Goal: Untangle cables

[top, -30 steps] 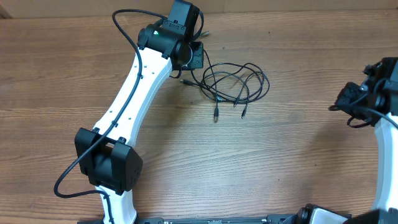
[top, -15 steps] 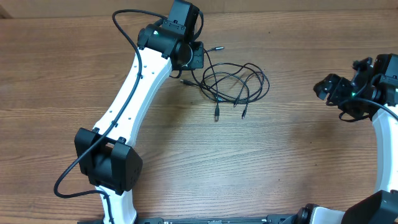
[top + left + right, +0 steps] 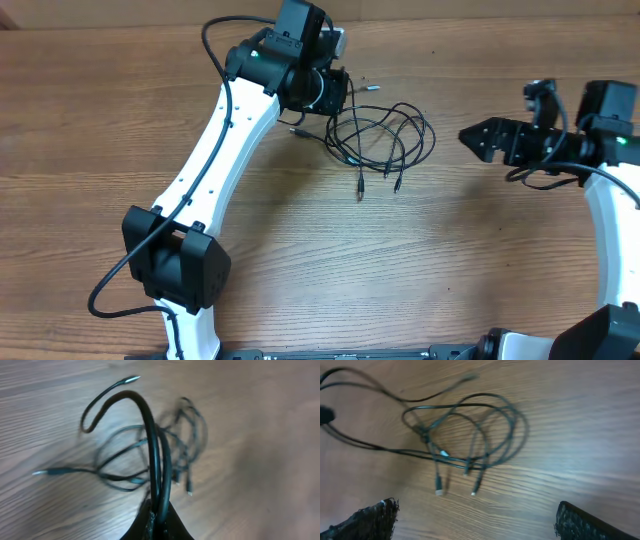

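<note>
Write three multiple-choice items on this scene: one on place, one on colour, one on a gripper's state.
1. The cables lie:
A. between the left gripper and the right gripper
B. left of both
C. right of both

2. The cables are:
A. white
B. black
C. red

3. The left gripper is:
A. open and empty
B. shut on a cable
C. shut on nothing

Key:
1. A: overhead, the bundle sits between the two.
2. B: every strand is dark.
3. B: a strand rises out of its shut jaws in the left wrist view.
</note>
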`<state>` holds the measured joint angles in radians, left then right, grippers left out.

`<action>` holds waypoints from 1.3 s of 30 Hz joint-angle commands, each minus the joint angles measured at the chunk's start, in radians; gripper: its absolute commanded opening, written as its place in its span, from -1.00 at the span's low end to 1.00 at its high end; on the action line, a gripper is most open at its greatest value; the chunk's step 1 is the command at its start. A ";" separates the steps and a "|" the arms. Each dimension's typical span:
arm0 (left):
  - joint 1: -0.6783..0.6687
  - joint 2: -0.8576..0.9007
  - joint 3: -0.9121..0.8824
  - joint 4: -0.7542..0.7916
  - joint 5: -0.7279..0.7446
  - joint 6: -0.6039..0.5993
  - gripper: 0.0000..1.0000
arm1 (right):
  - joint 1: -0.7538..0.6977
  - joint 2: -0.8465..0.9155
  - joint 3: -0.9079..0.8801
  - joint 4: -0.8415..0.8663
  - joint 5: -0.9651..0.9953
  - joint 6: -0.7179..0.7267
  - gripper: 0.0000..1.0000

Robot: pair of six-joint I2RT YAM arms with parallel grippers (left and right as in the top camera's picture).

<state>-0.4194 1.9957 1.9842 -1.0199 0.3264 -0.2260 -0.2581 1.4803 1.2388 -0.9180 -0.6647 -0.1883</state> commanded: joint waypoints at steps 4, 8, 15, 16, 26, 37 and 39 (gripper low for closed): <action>-0.020 -0.029 0.025 0.046 0.389 0.179 -0.91 | 0.145 0.003 0.024 0.050 -0.002 -0.030 1.00; -0.009 -0.044 0.072 0.039 0.426 0.179 -0.91 | 0.194 0.003 0.024 0.053 0.082 -0.030 1.00; -0.005 -0.106 0.171 0.040 0.421 0.205 -0.92 | 0.205 0.003 0.024 0.058 0.088 -0.049 1.00; -0.005 -0.117 0.188 0.040 0.416 0.204 -0.92 | 0.205 0.003 0.024 0.058 0.088 -0.049 1.00; -0.005 -0.251 0.296 0.037 0.275 0.204 -0.91 | 0.205 0.003 0.024 0.059 0.088 -0.049 1.00; -0.006 -0.316 0.297 -0.031 0.243 0.204 -0.92 | 0.206 0.003 0.024 0.118 -0.099 -0.182 1.00; -0.006 -0.316 0.297 -0.030 0.246 0.204 -0.92 | 0.214 0.003 0.024 0.124 -0.146 -0.259 1.00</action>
<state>-0.4301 1.6890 2.2627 -1.0573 0.5785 -0.0471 -0.0570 1.4803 1.2388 -0.8013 -0.7082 -0.3321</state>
